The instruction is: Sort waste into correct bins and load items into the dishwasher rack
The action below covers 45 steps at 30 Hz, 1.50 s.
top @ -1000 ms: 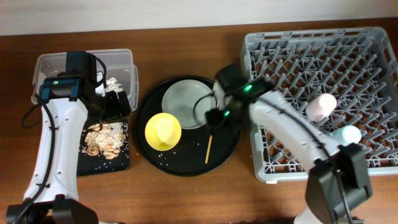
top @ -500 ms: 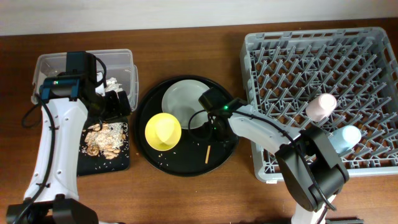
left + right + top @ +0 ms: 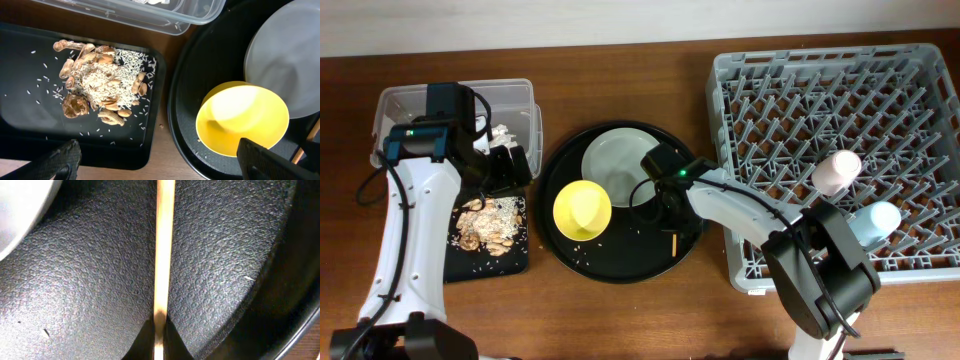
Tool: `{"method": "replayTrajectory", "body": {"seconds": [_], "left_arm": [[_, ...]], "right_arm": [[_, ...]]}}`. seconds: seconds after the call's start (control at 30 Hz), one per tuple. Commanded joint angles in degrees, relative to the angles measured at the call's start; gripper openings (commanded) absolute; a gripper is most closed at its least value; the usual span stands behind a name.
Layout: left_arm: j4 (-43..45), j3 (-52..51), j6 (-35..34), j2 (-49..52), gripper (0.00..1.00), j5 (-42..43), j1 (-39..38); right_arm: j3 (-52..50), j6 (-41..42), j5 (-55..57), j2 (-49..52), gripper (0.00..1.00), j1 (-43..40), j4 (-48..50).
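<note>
Chopstick pickup is, I judge, the step in hand. My right jaws are pinched tight on 1 thin wooden chopstick [image 3: 164, 255], which runs up the middle of the wrist view from between them. They are over the round black tray [image 3: 620, 265] at the centre of the overhead frame. My left jaws gape wide with nothing between them, near the shallow black tray [image 3: 20, 115] at the left of the frame.

Done, by the look of it: the pink cup [image 3: 835, 172] and light blue cup [image 3: 878, 220] sit in the dishwasher rack [image 3: 718, 90] at right. The food scraps [image 3: 488, 224] lie in the shallow tray, and white tissue [image 3: 498, 130] shows in the clear box [image 3: 515, 95] at upper left.

Not yet loaded: the plate [image 3: 615, 160], the yellow bowl [image 3: 582, 208] and this chopstick. I can see no wrapper anywhere.
</note>
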Motion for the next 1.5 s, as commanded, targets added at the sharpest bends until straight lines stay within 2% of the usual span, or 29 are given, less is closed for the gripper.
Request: {"method": "replayTrajectory", "body": {"seconds": [0.0,0.07,0.2,0.3,0.37,0.47,0.53,0.57,0.6,0.63,0.73,0.77,0.8,0.83,0.87,0.93,1.03,1.1,1.2,1.4,1.47], "left_arm": [[-0.02,0.11,-0.76,-0.79,0.99,0.63,0.13],[-0.02,0.11,-0.76,-0.79,0.99,0.63,0.13],[0.0,0.11,-0.74,-0.79,0.99,0.63,0.13],[0.04,0.11,-0.76,-0.79,0.99,0.61,0.13],[0.17,0.11,-0.76,-0.79,0.99,0.63,0.13],[0.2,0.11,-0.76,-0.79,0.99,0.63,0.13],[0.2,0.11,-0.76,-0.79,0.99,0.63,0.13],[0.2,0.11,-0.76,-0.79,0.99,0.63,0.13],[0.2,0.11,-0.76,-0.79,0.99,0.63,0.13],[0.2,0.11,-0.76,-0.79,0.99,0.63,0.13],[0.2,0.11,-0.76,-0.79,0.99,0.63,0.13],[0.2,0.11,-0.76,-0.79,0.99,0.63,0.13],[0.2,0.11,-0.76,-0.79,0.99,0.61,0.13],[0.17,0.11,-0.76,-0.79,0.99,0.63,0.13],[0.2,0.11,-0.76,-0.79,0.99,0.63,0.13],[0.2,0.11,-0.76,-0.79,0.99,0.63,0.13],[0.2,0.11,-0.74,-0.79,0.99,0.44,0.13],[-0.26,0.11,-4.52,-0.79,0.99,-5.68,0.15],[-0.98,0.11,-7.26,-0.79,0.99,-8.85,0.79],[-1.16,0.11,-7.23,-0.79,0.99,-8.83,2.93],[-1.16,0.11,-7.23,-0.79,0.99,-8.81,2.93]], "right_arm": [[5.25,-6.27,-0.52,-2.21,0.04,-0.52,-6.27],[10.99,-7.41,-0.46,-4.5,0.04,-3.37,-12.57],[24.72,-22.32,-0.5,-10.88,0.04,-14.97,-28.09],[23.76,-32.81,-0.48,-10.67,0.04,-21.22,-32.72],[21.05,-33.27,1.2,-10.54,0.04,-22.97,-32.28],[10.12,-33.2,0.98,-10.45,0.04,-23.39,-25.4],[6.67,-33.2,1.01,-10.45,0.06,-23.43,-22.88],[6.73,-33.2,1.01,-10.47,0.12,-23.45,-22.49],[7.1,-33.2,1.01,-10.49,0.24,-23.43,-22.51],[7.34,-33.2,1.01,-10.56,0.31,-23.45,-22.53],[14.58,-32.59,0.98,-12.35,0.36,-23.43,-25.86],[20.9,-32.61,-0.57,-13.49,0.41,-23.39,-27.5],[25.22,-32.63,-4.24,-13.7,0.55,-23.39,-27.65],[27.96,-32.81,-11.8,-13.7,0.76,-23.39,-25.29],[27.93,-32.79,-15.41,-13.57,0.77,-22.99,-22.64],[27.32,-32.76,-15.54,-11.98,0.77,-20.44,-20.81],[27.32,-32.54,-15.56,-5.99,0.77,-12.02,-21.2],[27.32,-28.68,-15.52,-2.84,0.77,-4.79,-20.74],[27.32,-24.94,-15.5,1.07,0.73,0.94,-17.66],[27.32,-15.5,-15.37,12.11,0.42,5.22,-11.41],[27.32,-15.5,-15.32,12.79,0.34,5.22,-10.01]]}}
